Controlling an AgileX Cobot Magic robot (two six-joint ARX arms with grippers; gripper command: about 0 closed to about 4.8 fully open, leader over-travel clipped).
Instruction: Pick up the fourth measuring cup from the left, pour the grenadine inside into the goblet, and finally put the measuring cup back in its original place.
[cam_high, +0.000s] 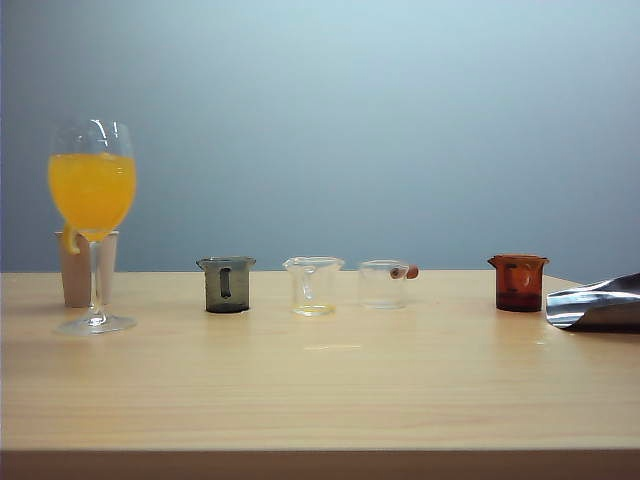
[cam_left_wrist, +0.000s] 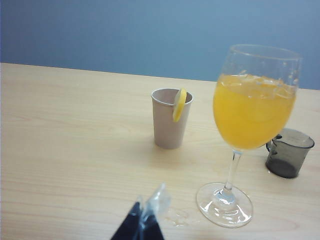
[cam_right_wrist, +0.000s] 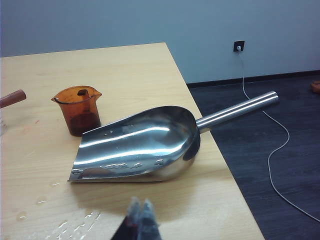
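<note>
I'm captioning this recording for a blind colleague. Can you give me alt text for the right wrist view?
A red-brown measuring cup stands on a wooden table, apart from a large shiny metal scoop lying on its side near the table's edge. The right gripper shows low in the foreground, shut and holding nothing. Water droplets dot the wood near it.

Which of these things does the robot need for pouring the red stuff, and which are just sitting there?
Needed:
fourth measuring cup, red-brown, far right of the row
goblet with orange juice
right tool, shut, nearest that cup

Just sitting:
smoky grey cup
two clear cups
beige cup with lemon slice
metal scoop
left tool
</note>
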